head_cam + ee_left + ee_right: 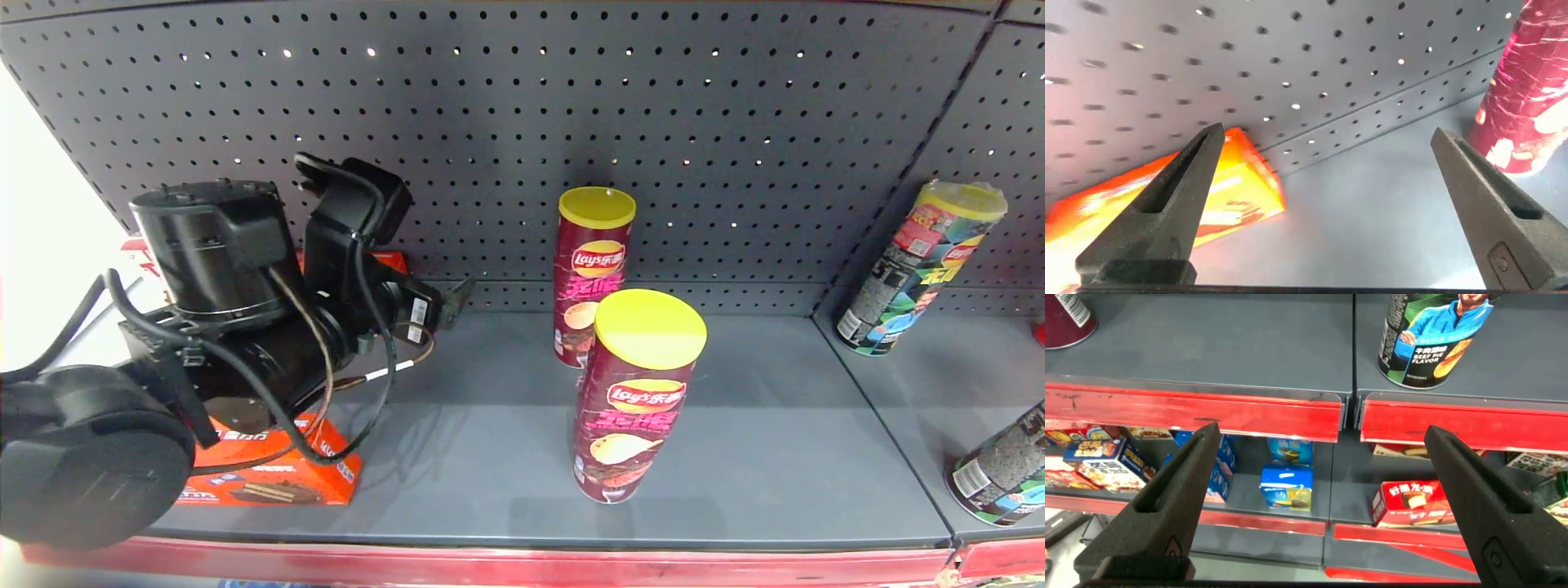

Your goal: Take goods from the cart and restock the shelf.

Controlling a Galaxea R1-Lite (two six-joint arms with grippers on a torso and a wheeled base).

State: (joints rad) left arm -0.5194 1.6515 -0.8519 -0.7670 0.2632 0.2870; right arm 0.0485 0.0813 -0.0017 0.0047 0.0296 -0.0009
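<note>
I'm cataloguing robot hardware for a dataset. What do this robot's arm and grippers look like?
The left arm is black, with chunky cylindrical joint housings, looped black cables, a thin brown wire and small white stickers near the wrist. The left gripper and right gripper are dark grey: tapering, slotted wedges.

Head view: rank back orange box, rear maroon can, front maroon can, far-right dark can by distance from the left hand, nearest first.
1. Back orange box, rear left, right beside the left hand.
2. Rear maroon can, centre rear.
3. Front maroon can, centre front.
4. Dark can, far right, rear.
</note>
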